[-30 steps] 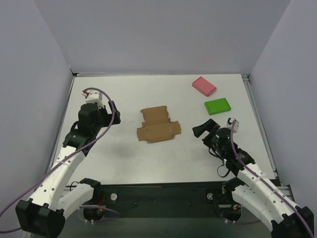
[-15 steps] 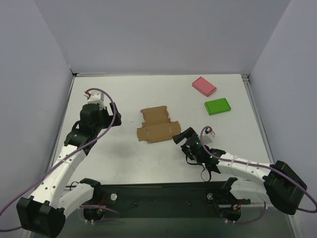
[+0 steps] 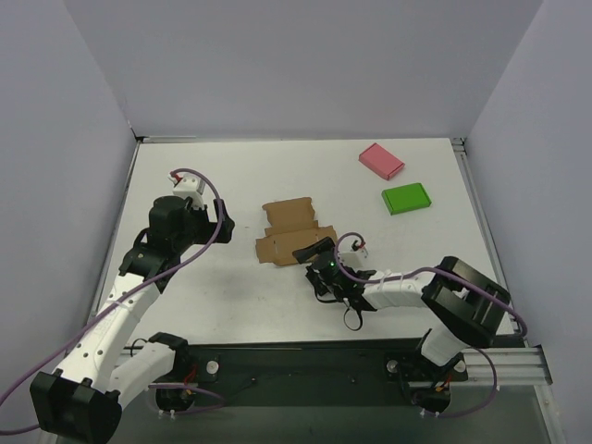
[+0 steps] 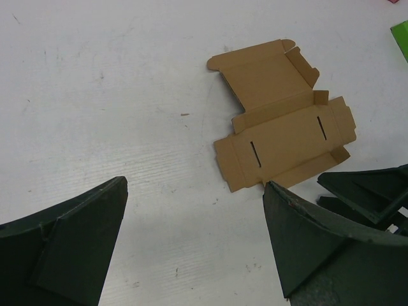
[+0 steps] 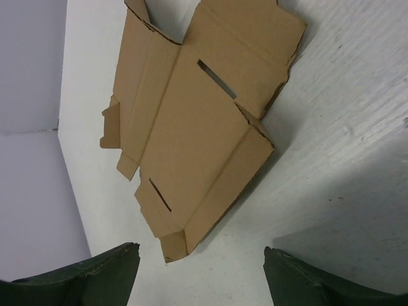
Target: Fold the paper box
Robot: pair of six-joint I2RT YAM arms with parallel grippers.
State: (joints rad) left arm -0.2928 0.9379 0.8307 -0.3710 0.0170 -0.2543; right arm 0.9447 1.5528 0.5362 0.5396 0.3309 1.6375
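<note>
Brown die-cut cardboard paper box (image 3: 294,233) is lying nearly flat, folding barely begun; left gripper (image 4: 194,185) and right gripper (image 5: 201,248) are hovering wide-spread, empty.

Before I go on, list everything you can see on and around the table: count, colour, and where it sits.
paper box: one, plain brown, an unfolded sheet with flaps and slots, lying mid-table
pink flat box: one, pink, far right part of the table
green flat box: one, green, right side, just nearer than the pink flat box
table: one, white, with pale grey walls on three sides
left pincer: one, dark, open and empty, left of the paper box, apart from it
right pincer: one, dark, open and empty, at the paper box's near right corner
</note>
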